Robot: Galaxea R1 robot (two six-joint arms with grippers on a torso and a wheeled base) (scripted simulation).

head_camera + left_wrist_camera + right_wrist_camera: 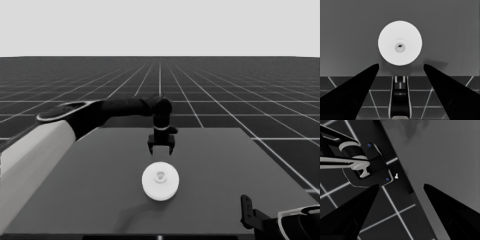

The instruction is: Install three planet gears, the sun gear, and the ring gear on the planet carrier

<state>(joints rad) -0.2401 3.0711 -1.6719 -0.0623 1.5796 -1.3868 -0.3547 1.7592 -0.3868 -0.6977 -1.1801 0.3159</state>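
Observation:
The larger round part (160, 181), a white disc with a small central hole, lies flat near the middle of the table. It fills the middle of the left wrist view as the same disc (400, 43). My left gripper (161, 148) hangs just behind it and above the table, open and holding nothing; in its wrist view the left gripper (401, 65) has both fingers spread wide, short of the disc's rim. The gears and the smaller round part are hidden from every view. My right gripper (401, 185) waits open at the table's near right corner.
The right arm (280, 222) shows only at the lower right corner of the head view. Past the table's edge the right wrist view shows dark machinery (367, 167) with blue lights and a thin white piece (397, 176) beside it.

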